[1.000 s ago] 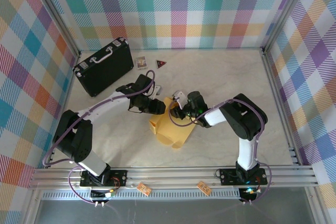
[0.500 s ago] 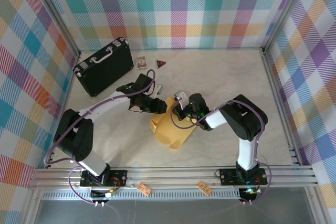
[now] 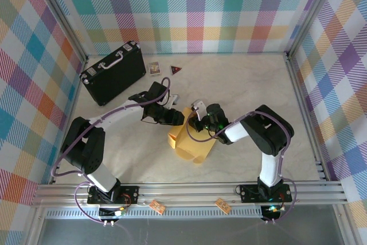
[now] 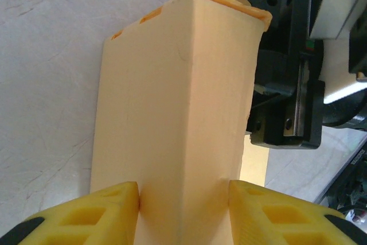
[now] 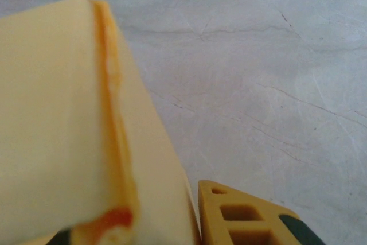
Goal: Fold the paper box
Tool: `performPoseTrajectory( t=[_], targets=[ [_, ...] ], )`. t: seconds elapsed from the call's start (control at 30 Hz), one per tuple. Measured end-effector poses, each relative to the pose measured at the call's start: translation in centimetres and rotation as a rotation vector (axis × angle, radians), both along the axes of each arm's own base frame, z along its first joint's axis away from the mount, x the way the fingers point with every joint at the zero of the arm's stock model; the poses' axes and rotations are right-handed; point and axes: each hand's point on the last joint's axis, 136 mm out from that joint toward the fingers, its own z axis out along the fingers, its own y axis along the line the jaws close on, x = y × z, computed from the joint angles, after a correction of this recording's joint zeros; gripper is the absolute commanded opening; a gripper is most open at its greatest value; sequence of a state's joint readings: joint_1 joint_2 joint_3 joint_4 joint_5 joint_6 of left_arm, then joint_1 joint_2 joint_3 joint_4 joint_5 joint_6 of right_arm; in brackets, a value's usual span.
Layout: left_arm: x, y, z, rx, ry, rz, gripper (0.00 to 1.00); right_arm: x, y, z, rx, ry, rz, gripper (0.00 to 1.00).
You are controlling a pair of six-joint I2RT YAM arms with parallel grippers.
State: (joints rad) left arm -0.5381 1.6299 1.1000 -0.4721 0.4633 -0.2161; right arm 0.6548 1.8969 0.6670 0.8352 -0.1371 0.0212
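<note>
Paper box: the paper box [image 3: 192, 144] lies mid-table [image 3: 246, 78], between your two arms, partly folded. One mustard panel stands up while the rest lies flat towards the near edge.
Left gripper: your left gripper [image 4: 183, 210] comes in from the left with its jaws partly open. Both yellow fingers [image 4: 103, 213] press the sides of the raised, folded panel, so it has the box in hand.
Right gripper: your right gripper [image 3: 199, 120] meets the same panel from the right, close to the left one. One finger [image 5: 246, 219] lies against the card edge and the other is hidden behind it. You cannot tell whether it is clamped or loose.
Handling: judge it light and thin. It looks stiff along the panels, weak at the creases, and likely to slide on the smooth table.
Where to hold: take it on the flat of a panel beside a crease, not on tabs or corners.
Risk: a hard squeeze may dent or bow the card, and a loose one may let it spring open.
</note>
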Motion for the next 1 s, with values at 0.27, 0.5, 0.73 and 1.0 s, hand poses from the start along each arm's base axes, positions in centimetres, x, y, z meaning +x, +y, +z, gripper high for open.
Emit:
performPoseTrajectory(
  t=[0.27, 0.5, 0.73, 1.0],
  targets=[
    [0.5, 0.5, 0.0, -0.006, 0.002, 0.017, 0.42, 0.6, 0.9, 0.0, -0.028, -0.068, -0.013, 0.04],
    [0.8, 0.7, 0.0, -0.002, -0.005, 0.026, 0.42, 1.0, 1.0, 0.1, -0.036, -0.092, -0.046, 0.0],
    [1.0, 0.7, 0.1, -0.011, -0.005, 0.032, 0.42, 1.1, 0.9, 0.1, -0.034, -0.088, -0.068, 0.0],
    [1.6, 0.7, 0.0, -0.053, -0.006, 0.058, 0.43, 1.5, 0.8, 0.1, -0.011, -0.053, -0.123, 0.0]
  ],
)
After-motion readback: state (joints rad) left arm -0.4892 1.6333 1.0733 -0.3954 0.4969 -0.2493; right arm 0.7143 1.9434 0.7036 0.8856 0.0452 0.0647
